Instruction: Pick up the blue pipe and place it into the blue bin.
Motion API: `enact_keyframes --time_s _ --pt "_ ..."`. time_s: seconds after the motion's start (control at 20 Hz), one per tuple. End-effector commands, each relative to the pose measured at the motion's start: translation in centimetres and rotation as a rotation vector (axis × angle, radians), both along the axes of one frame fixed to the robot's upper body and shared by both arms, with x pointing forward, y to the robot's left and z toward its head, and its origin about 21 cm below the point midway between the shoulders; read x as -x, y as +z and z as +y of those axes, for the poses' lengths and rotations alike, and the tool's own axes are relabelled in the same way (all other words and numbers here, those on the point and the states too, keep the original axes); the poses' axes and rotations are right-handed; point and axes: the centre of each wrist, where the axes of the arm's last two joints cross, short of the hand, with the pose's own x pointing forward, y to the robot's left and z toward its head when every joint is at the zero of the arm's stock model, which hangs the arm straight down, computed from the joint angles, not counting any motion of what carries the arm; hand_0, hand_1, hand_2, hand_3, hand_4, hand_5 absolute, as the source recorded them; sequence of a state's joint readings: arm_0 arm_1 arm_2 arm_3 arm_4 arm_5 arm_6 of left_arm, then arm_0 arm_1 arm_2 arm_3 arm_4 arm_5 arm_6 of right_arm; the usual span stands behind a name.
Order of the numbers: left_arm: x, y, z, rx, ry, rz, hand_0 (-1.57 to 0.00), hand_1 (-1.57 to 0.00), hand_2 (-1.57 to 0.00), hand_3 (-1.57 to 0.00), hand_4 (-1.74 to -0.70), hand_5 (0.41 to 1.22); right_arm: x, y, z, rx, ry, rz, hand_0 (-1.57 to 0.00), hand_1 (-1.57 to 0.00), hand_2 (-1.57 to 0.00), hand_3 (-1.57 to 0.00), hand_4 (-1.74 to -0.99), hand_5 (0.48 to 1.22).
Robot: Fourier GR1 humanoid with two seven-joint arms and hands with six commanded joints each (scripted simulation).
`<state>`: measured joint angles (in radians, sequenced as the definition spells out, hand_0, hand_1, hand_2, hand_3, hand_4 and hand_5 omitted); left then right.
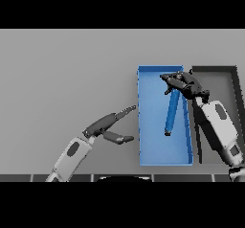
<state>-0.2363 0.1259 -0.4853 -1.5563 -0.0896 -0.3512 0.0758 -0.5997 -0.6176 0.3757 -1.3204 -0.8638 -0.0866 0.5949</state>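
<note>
The blue pipe (172,112) hangs over the blue bin (148,126), slanting from the upper right down to the lower left, its lower end near the bin's floor. My right hand (184,82) is above the bin's far right part, fingers curled round the pipe's upper end. My left hand (111,125) hovers over the table just left of the bin, its fingers straight and pointing toward the bin's left wall, thumb spread below.
A dark grey bin (216,71) stands directly right of the blue bin, partly covered by my right forearm (217,126). Grey table (62,74) stretches to the left and the back.
</note>
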Motion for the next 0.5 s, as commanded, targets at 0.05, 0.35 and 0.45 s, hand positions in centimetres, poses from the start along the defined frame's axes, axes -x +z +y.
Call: enact_keyframes --time_s 0.05,0.35,0.45 --pt "0.0 0.2 -0.2 -0.005 -0.001 -0.002 0.00 0.00 0.00 0.00 -0.89 0.455 0.0 -1.1 0.2 0.041 -0.021 0.057 -1.56 -1.46 -1.39 -1.12 -1.547 1.133" --pt "0.0 0.2 -0.1 -0.011 0.002 0.002 0.00 0.00 0.00 0.00 -0.89 0.453 -0.7 -2.7 0.4 0.128 0.004 0.188 -0.43 -0.38 -0.36 -0.29 -1.242 1.081" --pt "0.0 0.2 0.0 -0.013 0.002 0.002 0.00 0.00 0.00 0.00 -0.89 0.454 -0.5 -3.2 0.6 0.181 0.042 0.193 -0.27 -0.24 -0.23 -0.19 -1.179 0.975"
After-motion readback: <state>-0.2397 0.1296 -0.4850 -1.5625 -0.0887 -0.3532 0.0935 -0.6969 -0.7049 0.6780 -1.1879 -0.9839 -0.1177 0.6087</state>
